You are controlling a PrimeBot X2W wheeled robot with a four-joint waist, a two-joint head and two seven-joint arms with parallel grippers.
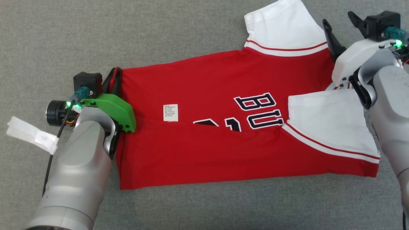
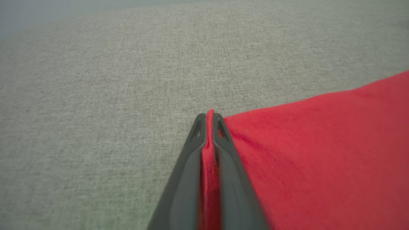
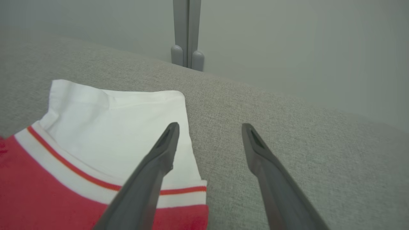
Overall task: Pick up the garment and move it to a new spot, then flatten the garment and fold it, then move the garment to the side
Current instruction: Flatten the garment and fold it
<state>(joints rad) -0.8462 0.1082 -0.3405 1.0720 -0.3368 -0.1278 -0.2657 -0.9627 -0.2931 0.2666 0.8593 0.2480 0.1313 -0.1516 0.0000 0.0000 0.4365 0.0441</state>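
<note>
A scrap of white tape (image 1: 30,133) lies at the far left on the grey fabric surface (image 1: 191,28). Near it, the left gripper (image 1: 115,72) is clamped on the hem corner of the garment (image 1: 207,80), a ridge of red cloth pinched between its fingers (image 2: 188,159). The red jersey lies across the middle of the surface, partly folded over itself, with a white label (image 1: 170,112) and black letters (image 1: 258,110) showing. At the right, the right gripper (image 1: 338,19) hovers with its fingers wide apart, one over the edge of the upper white sleeve (image 1: 281,28)
</note>
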